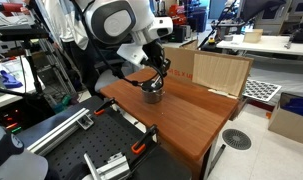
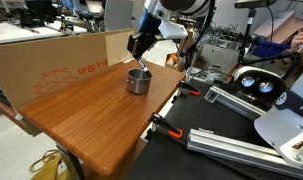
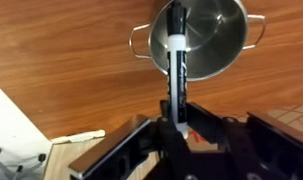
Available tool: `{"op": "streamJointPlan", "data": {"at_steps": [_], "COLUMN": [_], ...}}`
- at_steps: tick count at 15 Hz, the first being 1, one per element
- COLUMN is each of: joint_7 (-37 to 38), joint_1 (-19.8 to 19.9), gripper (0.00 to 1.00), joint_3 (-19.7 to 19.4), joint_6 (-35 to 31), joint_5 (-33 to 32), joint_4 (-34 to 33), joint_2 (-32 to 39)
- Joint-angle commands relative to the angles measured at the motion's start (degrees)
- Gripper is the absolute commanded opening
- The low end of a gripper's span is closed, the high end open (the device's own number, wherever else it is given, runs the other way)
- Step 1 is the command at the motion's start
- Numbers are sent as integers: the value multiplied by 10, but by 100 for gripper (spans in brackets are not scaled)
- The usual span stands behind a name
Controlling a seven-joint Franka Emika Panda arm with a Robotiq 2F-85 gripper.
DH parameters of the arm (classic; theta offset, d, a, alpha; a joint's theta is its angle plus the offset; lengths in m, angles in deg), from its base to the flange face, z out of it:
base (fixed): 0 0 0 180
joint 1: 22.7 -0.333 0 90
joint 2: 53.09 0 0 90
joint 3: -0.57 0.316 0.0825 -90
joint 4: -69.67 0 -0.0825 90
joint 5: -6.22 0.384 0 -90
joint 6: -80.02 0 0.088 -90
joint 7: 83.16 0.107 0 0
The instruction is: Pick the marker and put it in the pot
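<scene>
My gripper [image 3: 175, 118] is shut on the black marker [image 3: 175, 55], which has a white band near its far end. In the wrist view the marker points straight out over the open mouth of the silvery metal pot [image 3: 217, 30]. The pot has two small side handles and stands on the wooden table. In both exterior views the gripper [image 1: 152, 75] [image 2: 139, 52] hangs just above the pot [image 1: 152, 94] [image 2: 139, 82], with the marker tip at the pot's rim.
The wooden table [image 1: 181, 115] [image 2: 86, 110] carries the pot. A cardboard panel [image 1: 221, 72] [image 2: 51, 62] stands along its far side. Orange clamps [image 2: 169, 128] and metal rails [image 1: 51, 130] sit on the black board beside the table.
</scene>
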Motion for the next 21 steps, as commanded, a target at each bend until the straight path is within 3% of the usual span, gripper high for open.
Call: {"op": "streamJointPlan", "data": {"at_steps": [1,5,15,20,21], "joint_7": [-5,-3,15,60,69], "joint_1": [3,6,-31,-73,-83], "gripper": [6,6,6,6,25], "joint_3": [11,35,-10,-53,-64], "joint_6": [-13,-6,-11,-10,-5], "joint_5": [3,10,-6,-49,-54], "joint_4": [2,-5,-48,-76,-81], "joint_2": [-1,-5,43,80,85]}}
